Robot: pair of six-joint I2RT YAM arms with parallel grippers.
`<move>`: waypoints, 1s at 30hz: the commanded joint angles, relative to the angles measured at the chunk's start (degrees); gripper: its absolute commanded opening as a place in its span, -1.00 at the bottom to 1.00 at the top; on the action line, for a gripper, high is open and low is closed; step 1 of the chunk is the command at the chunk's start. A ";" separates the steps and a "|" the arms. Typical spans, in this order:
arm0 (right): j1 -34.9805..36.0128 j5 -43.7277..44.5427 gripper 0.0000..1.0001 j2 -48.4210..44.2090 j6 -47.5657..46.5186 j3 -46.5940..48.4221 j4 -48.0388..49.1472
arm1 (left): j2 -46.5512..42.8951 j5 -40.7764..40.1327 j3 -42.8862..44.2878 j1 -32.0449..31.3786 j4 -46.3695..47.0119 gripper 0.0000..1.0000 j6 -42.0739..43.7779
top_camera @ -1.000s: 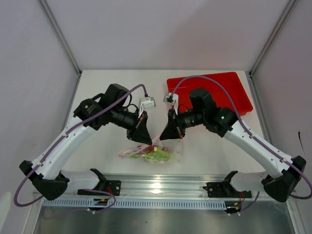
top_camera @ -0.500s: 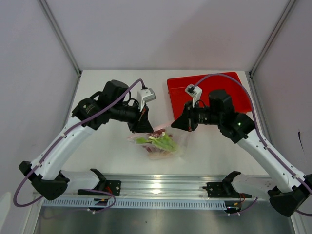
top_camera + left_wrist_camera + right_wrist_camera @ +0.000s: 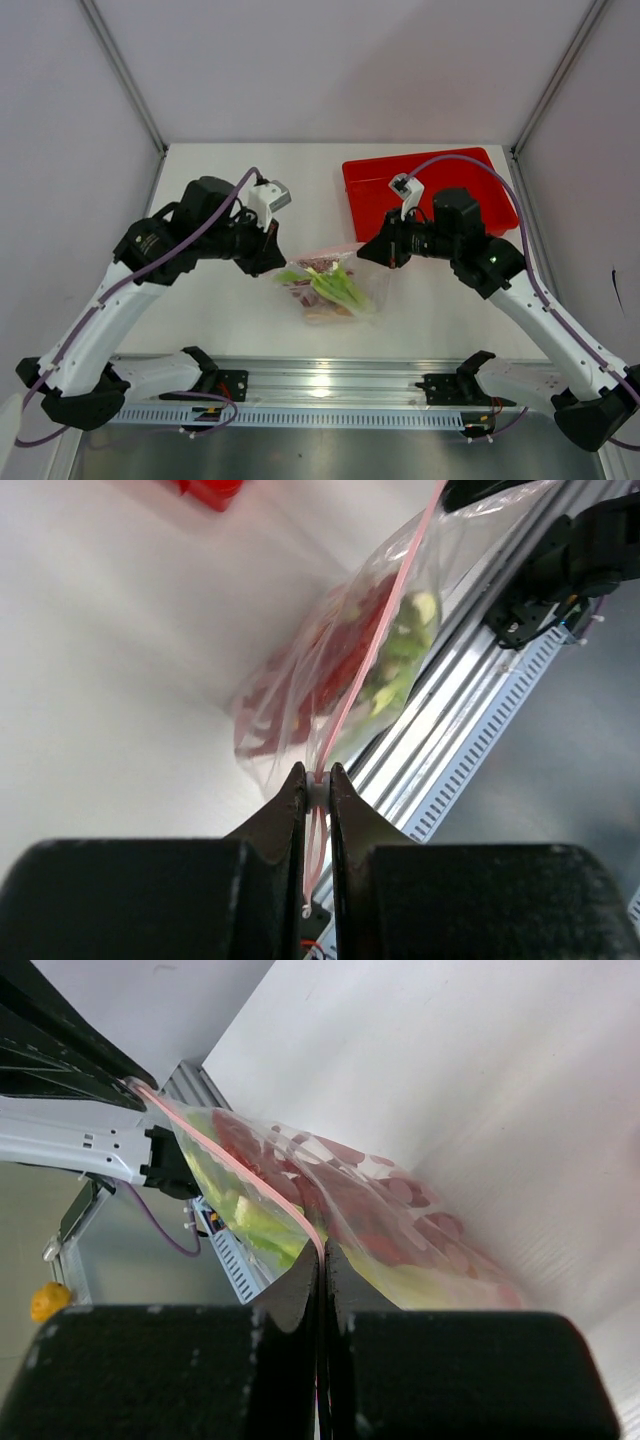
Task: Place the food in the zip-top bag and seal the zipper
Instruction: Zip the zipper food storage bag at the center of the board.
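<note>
Now, above the table (image 3: 300, 180) and near the tray (image 3: 370, 185), the bag (image 3: 368, 288) is held stretched between both arms, with the food (image 3: 335, 288) inside. The left gripper (image 3: 317, 780) and right gripper (image 3: 320, 1258) each pinch one end of the zipper (image 3: 375, 640), jaws almost together. Too hard a pull could slip a corner free. The bag would then drop, its strip perhaps not fully pressed.

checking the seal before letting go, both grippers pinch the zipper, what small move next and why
Probably open the left gripper, letting go of its end of the zipper. The food is inside the zip-top bag, both grippers pinch the taut strip's ends, but a full seal cannot be confirmed.
</note>
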 commanded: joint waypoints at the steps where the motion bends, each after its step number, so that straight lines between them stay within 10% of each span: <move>1: -1.47 4.30 -1.00 -1.06 0.01 0.44 0.10 | -3.82 -10.70 0.67 0.33 -6.63 -0.88 -2.48; 23: 0.55 -4.05 -1.00 9.04 4.92 3.78 13.01 | -10.68 -21.61 7.16 0.33 -5.58 -0.98 -5.65; 30: 0.55 -4.93 -1.00 18.71 9.40 6.24 23.81 | -8.13 -20.85 0.16 2.69 5.10 -0.41 -3.46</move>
